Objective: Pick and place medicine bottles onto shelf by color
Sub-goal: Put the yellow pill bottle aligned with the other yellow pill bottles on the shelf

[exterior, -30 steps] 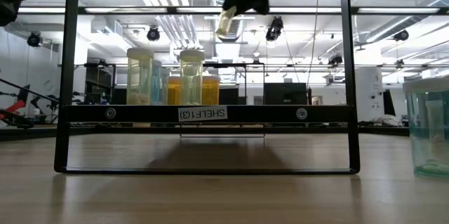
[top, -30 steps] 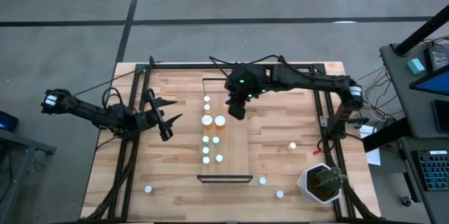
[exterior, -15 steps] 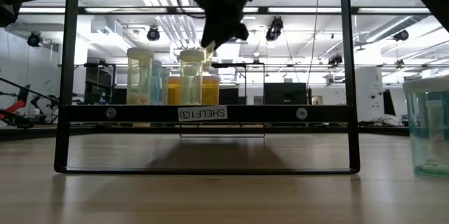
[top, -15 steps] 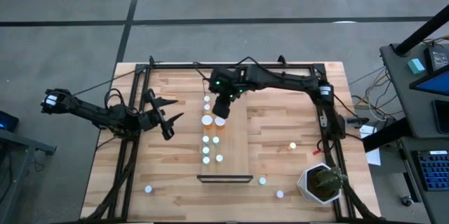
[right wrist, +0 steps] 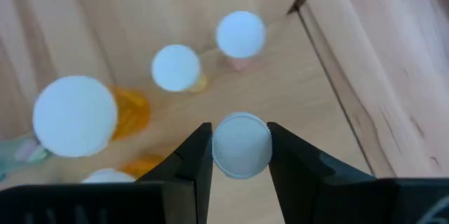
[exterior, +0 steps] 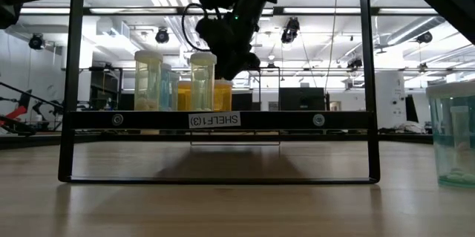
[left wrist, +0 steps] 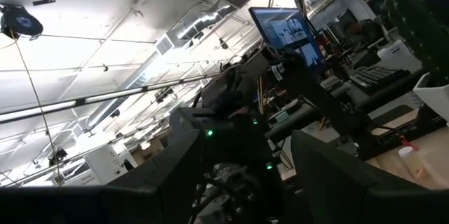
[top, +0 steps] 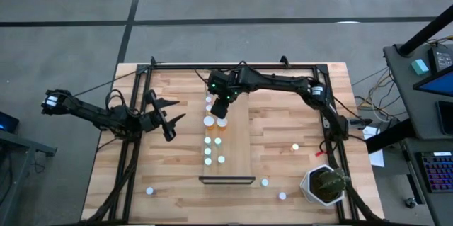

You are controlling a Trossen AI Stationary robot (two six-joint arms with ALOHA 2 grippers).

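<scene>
1. Hanging over the far half of the long light-wood plank shelf (top: pixel 228 130) with its thin dark end rail: the right pincer (top: pixel 221 108), clamping a small round white-capped medicine bottle (right wrist: pixel 242 145) by the cap, one dark finger (right wrist: pixel 191 155) on each side.
2. Sitting just beside that carried bottle: standing bottles with white caps, among them a large orange-bodied one (right wrist: pixel 77 116), a small orange one (right wrist: pixel 177 69) and a pale pinkish one (right wrist: pixel 240 36).
3. Risking a knock: lowering into so tight a cluster, probably clipping a neighbour with a finger or the bottle's body and toppling it, perhaps a whole row.
4. Risking a slip: gripping only at the cap, so possibly tilting or dropping the bottle on any jolt, then rolling off the plank onto the slatted wooden tabletop (top: pixel 283 134).
5. Risking a colour error: body colour hiding under the cap in the wrist view and behind the pincer in the low view, so impossible to tell whether this spot suits it.
6. Pointing cap-up toward the wrist camera, long axis running roughly vertical, base facing the plank; exact tilt impossible to judge.
7. Waiting well apart over the tabletop's left side: the left pincer (top: pixel 168 122), fingers spread, gripping nothing.
8. Lying unsorted off the shelf: a few white-capped bottles (top: pixel 295 147) near the potted green plant (top: pixel 325 185).
</scene>
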